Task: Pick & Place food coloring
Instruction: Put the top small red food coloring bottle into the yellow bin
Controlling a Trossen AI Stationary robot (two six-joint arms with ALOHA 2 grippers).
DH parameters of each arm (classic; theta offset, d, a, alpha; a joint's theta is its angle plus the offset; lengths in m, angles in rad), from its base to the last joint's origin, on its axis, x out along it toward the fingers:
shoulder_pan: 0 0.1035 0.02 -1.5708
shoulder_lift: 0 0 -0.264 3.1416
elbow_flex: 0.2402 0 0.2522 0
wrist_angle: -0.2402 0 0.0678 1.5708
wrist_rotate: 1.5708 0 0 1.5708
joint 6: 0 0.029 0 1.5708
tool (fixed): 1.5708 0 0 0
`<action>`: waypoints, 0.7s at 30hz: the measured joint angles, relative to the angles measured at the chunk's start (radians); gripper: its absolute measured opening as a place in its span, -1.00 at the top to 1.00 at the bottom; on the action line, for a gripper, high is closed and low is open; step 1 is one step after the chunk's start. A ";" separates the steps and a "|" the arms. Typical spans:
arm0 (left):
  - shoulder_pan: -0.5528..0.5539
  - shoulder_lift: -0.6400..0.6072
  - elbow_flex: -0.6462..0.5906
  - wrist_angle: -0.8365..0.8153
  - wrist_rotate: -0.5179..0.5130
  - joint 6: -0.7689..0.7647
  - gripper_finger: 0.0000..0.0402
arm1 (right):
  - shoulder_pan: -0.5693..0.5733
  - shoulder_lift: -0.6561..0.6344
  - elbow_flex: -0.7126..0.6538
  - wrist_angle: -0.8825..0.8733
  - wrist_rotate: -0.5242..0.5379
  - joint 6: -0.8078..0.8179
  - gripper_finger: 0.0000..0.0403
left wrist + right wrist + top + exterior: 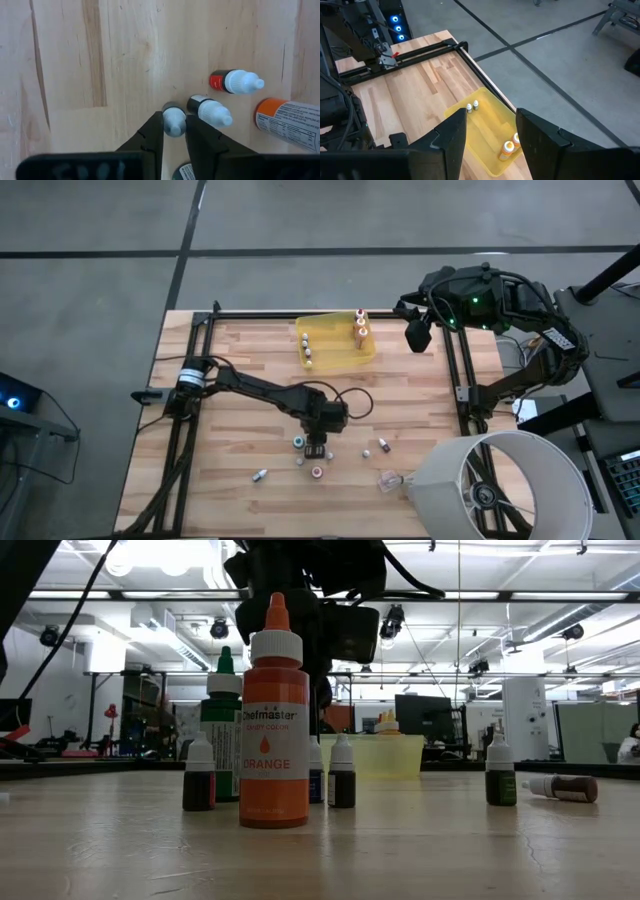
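Bright ceiling lights (150,552) flare white above the evenly lit table (320,840), where soft shadows fall and the background room blurs.

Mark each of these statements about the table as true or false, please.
1. The left gripper has its fingers on either side of a small white-capped bottle. True.
2. The yellow tray is empty. False: it holds two small bottles and two orange-capped ones.
3. The right gripper is open, above the tray's side of the table. True.
4. The big orange bottle lies on its side in the low view. False: it stands upright.
5. One bottle lies flat at the right of the low view. True.
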 joint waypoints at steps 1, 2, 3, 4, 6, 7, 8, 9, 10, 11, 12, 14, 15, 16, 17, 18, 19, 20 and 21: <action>0.002 0.000 0.000 0.000 0.003 0.000 0.76 | 0.000 0.000 0.000 0.000 0.000 0.000 0.18; 0.005 0.000 0.002 -0.004 0.005 0.001 0.76 | 0.000 0.000 0.000 0.000 0.000 0.000 0.18; 0.007 0.000 0.006 -0.005 0.007 0.001 0.76 | 0.000 0.000 0.000 0.000 0.000 0.000 0.18; 0.009 0.000 0.009 -0.005 0.009 0.002 0.76 | 0.000 0.000 0.000 0.000 0.000 0.000 0.18; 0.016 0.000 0.019 -0.010 0.013 0.002 0.76 | 0.000 0.000 0.000 0.000 0.000 0.000 0.18; 0.019 0.000 0.024 -0.012 0.014 0.003 0.76 | 0.000 0.000 0.000 0.000 0.000 0.000 0.18; 0.022 0.000 0.030 -0.017 0.014 0.005 0.76 | 0.000 0.000 0.000 0.000 0.000 0.000 0.18; 0.025 0.000 0.037 -0.027 0.014 0.013 0.76 | 0.000 0.000 0.000 0.000 0.000 0.000 0.18; 0.028 0.000 0.044 -0.037 0.014 0.024 0.76 | 0.000 0.000 0.000 0.000 0.000 -0.001 0.18; 0.032 0.000 0.051 -0.045 0.014 0.035 0.76 | 0.000 0.000 0.000 0.000 0.000 -0.003 0.18; 0.037 0.000 0.059 -0.050 0.013 0.044 0.76 | 0.000 0.000 0.000 0.000 0.000 -0.004 0.18; 0.047 0.000 0.076 -0.079 -0.002 0.062 0.76 | 0.000 0.000 0.000 0.000 0.000 -0.004 0.18; 0.054 0.000 0.088 -0.098 -0.009 0.076 0.76 | 0.000 0.000 0.000 0.000 0.000 -0.004 0.18; 0.061 0.000 0.099 -0.112 -0.016 0.087 0.76 | 0.000 0.000 0.000 0.000 0.000 -0.004 0.18; 0.070 0.000 0.112 -0.123 -0.023 0.098 0.76 | 0.000 0.000 0.000 0.000 0.000 -0.004 0.18; 0.079 0.000 0.126 -0.137 -0.030 0.106 0.76 | 0.000 0.000 0.000 0.000 0.000 -0.004 0.18; 0.089 0.000 0.140 -0.151 -0.036 0.114 0.76 | 0.000 0.000 0.000 0.000 0.000 -0.004 0.18; 0.099 0.000 0.153 -0.166 -0.039 0.123 0.76 | 0.000 0.000 0.000 0.000 0.000 -0.004 0.18; 0.110 0.000 0.167 -0.177 -0.039 0.130 0.76 | 0.000 0.000 0.000 0.000 0.000 -0.004 0.18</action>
